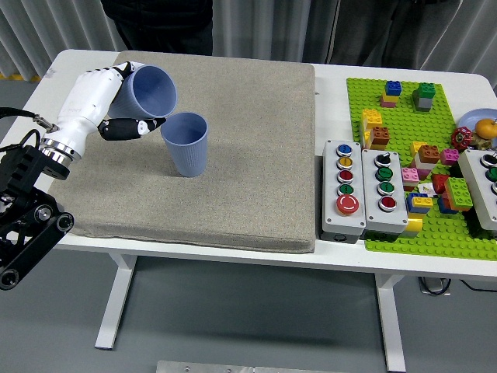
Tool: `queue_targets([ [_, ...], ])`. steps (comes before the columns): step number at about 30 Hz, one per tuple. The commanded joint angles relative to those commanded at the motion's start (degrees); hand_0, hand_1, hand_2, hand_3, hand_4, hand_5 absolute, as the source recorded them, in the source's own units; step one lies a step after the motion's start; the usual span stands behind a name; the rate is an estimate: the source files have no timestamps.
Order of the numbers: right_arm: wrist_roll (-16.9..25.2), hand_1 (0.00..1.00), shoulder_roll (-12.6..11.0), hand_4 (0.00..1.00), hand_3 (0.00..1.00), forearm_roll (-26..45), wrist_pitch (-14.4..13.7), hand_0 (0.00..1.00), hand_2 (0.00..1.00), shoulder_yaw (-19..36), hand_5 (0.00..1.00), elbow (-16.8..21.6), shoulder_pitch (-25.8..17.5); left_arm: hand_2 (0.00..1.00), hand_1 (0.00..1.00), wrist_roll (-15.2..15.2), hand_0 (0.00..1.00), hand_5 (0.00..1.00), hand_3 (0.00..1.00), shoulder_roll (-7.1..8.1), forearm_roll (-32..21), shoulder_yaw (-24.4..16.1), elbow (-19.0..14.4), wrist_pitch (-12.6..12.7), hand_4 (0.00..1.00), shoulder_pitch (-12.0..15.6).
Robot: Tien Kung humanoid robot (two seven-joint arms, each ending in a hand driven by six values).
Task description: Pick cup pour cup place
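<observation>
Left hand (109, 105), white-shelled with dark fingertips, reaches in from the left edge of the worktop (326, 66) and is closed around a blue cup (151, 89), its fingers wrapped over the far side of the cup and its thumb lying below it, pointing toward the right. That held cup is lifted off the surface and tilted, its open mouth turned toward the right and up, the rim close to the top of a second blue cup (186, 144). The second cup stands upright on a grey mat (248, 179) that covers the left and middle of the worktop, in the mat's left half, just right of the hand; whether the two cups touch cannot be told, and nothing can be made out inside either one. To the right of the mat, near the front edge, two grey button boxes (365, 186) sit side by side, carrying coloured round buttons. Beyond them a green baseplate (404, 116) runs along the right part of the worktop, scattered with coloured building bricks, and a further grey box is cut off at the right edge. At the far edge, behind the left corner, a person in dark clothing (155, 19) stands, hands out of sight
</observation>
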Motion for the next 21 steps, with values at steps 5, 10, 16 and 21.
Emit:
queue_targets([
  [5,0.05,0.669,0.0,0.002,0.611,0.15,-0.02,0.715,0.649,-0.11,0.193,0.0,-0.09,0.627,0.578,0.21,0.599,0.2,0.589,0.6,1.32,1.35,1.12,1.03,0.743,-0.69],
  [10,0.05,0.669,0.03,0.002,0.611,0.09,0.02,0.715,0.649,-0.06,0.193,0.0,-0.31,0.627,0.578,0.46,0.599,0.2,0.589,1.19,2.94,2.3,1.46,1.22,0.743,-1.29],
  [16,-0.03,0.67,0.04,0.002,0.611,-0.13,0.1,0.715,0.65,0.01,0.192,0.0,-0.39,0.628,0.578,0.57,0.599,0.201,0.59,2.25,2.76,4.29,1.9,1.17,0.742,-2.05],
  [21,0.08,0.669,-0.05,0.002,0.61,0.19,0.09,0.715,0.65,-0.14,0.192,0.0,-0.25,0.628,0.579,0.83,0.599,0.201,0.591,2.68,3.62,4.84,1.94,1.34,0.739,-2.54],
])
